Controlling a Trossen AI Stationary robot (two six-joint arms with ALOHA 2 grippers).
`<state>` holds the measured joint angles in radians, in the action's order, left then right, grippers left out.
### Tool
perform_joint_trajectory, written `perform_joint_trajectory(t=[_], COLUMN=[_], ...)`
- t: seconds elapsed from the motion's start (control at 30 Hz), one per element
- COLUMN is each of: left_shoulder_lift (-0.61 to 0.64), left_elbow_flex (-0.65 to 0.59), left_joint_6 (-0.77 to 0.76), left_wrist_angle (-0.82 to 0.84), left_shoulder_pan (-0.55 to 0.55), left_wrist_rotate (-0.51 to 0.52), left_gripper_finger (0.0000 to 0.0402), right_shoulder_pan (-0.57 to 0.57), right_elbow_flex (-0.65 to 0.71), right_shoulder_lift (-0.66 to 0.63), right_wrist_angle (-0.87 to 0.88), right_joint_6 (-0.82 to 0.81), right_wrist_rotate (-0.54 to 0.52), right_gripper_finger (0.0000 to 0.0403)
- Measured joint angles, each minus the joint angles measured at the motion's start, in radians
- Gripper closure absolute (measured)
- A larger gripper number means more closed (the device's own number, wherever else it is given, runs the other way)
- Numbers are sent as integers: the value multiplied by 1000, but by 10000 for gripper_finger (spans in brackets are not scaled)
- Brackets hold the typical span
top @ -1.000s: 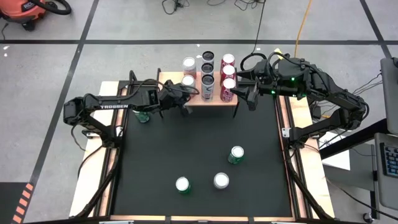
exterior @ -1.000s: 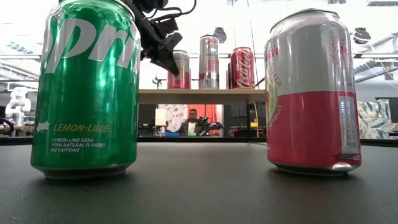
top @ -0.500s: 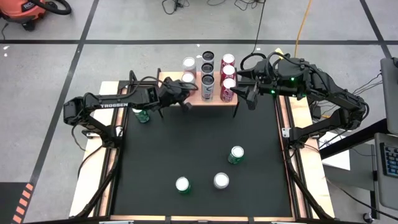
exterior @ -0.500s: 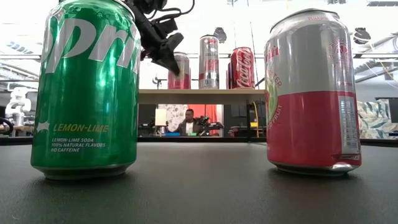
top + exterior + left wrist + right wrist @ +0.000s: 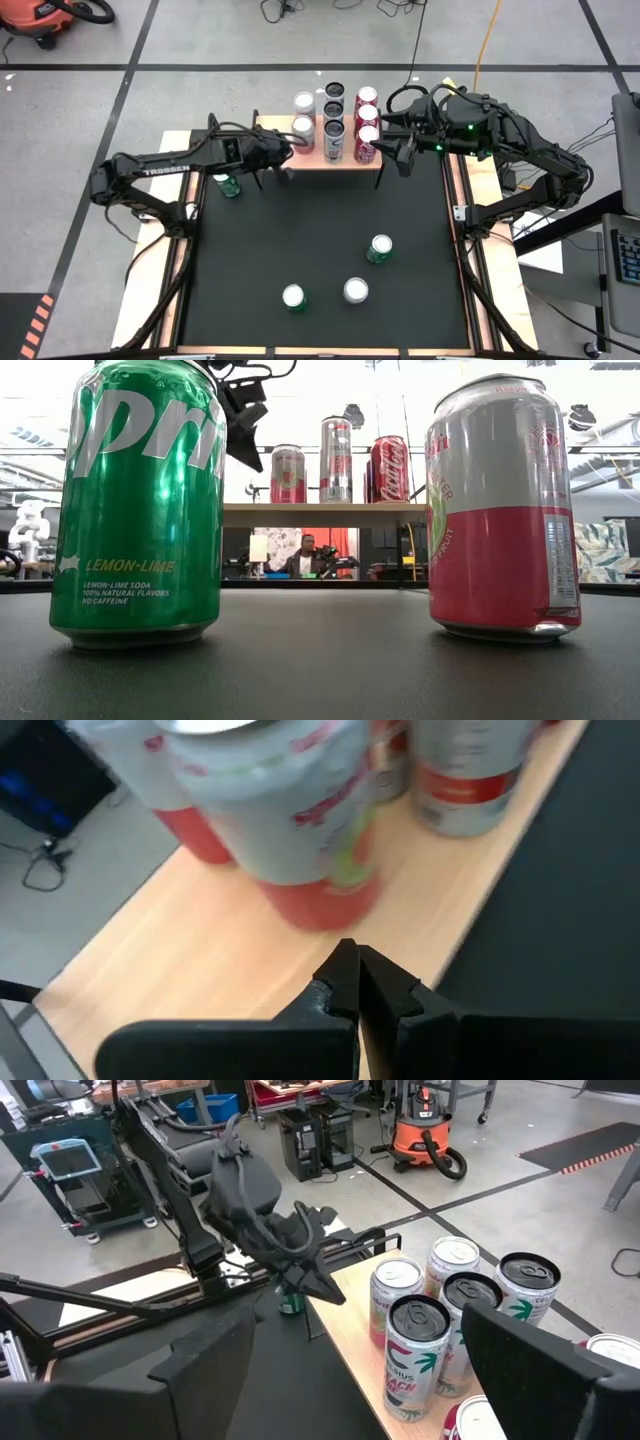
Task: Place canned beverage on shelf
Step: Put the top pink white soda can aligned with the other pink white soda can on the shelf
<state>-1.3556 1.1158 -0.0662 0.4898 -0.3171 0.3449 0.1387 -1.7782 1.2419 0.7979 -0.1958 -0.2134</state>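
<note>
The shelf (image 5: 345, 162), a wood top on thin black legs, stands at the table's far edge. Several cans stand upright on it in three rows. The red-and-white can (image 5: 302, 127) at the near end of the left row fills the left wrist view (image 5: 300, 830). My left gripper (image 5: 289, 156) is shut, just left of that can and slightly above the shelf top (image 5: 200, 960). It touches nothing. My right gripper (image 5: 392, 142) hangs open over the shelf's right end, its fingers (image 5: 200, 1350) wide apart and holding nothing.
Three cans stand on the black mat nearer the front: a green one (image 5: 379, 248), a pink-and-white one (image 5: 355, 290) and a green Sprite can (image 5: 293, 297). Another green can (image 5: 229, 185) stands under the left arm, at the mat's left edge. A person shows far behind the shelf (image 5: 305, 555).
My left gripper has drawn back from the near left can on the shelf, toward the table's left edge and a little up. It has stayed shut. The can stands where it was, now uncovered. My right arm has kept still.
</note>
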Motion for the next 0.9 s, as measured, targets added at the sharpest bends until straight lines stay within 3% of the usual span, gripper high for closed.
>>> perform_joint_trajectory(t=[0.23,0.9], left_shoulder_lift=[-4,-5], left_elbow_flex=[-24,-26], left_joint_6=[49,75], left_wrist_angle=[-76,-144], left_shoulder_pan=[-89,-160], left_wrist_rotate=[-132,-160], left_gripper_finger=[401,401], right_shoulder_pan=[0,0], right_elbow_flex=[0,0], right_shoulder_lift=[0,0], right_wrist_angle=[0,0], right_joint_6=[17,5], right_wrist_rotate=[0,0], right_gripper_finger=[71,71])
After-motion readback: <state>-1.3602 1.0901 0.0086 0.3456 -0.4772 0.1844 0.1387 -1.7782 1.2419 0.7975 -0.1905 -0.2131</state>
